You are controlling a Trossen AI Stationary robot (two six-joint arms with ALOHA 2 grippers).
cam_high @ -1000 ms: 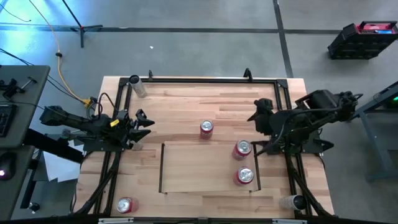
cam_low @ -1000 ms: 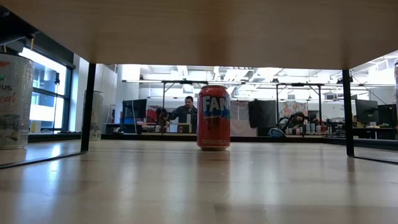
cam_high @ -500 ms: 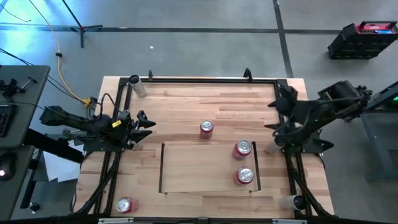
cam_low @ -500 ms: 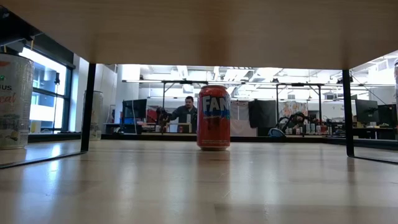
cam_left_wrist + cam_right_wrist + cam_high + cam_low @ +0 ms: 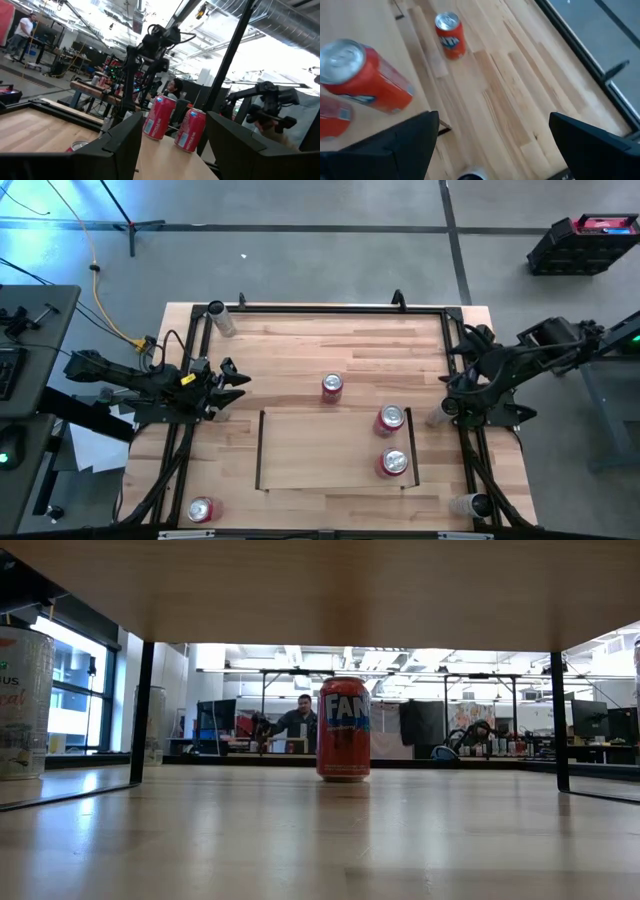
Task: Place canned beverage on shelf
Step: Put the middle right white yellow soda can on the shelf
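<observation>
While two red cans point(image 5: 390, 419) point(image 5: 394, 463) stand on the shelf point(image 5: 320, 448) at its right end, a third can point(image 5: 332, 387) waits just behind it. The right gripper point(image 5: 452, 370), wide open and empty, has pulled back to the table's right edge. The left gripper point(image 5: 236, 376) hovers left, part open and empty. A fourth can point(image 5: 201, 510) is near the table's near left corner.

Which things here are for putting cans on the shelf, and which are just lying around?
For the job:
shelf
two red cans on the shelf
red can behind the shelf
red can at the table's near left corner
right tool, open and empty
left tool, empty

Just lying about:
yellow cable
black case on the floor
</observation>
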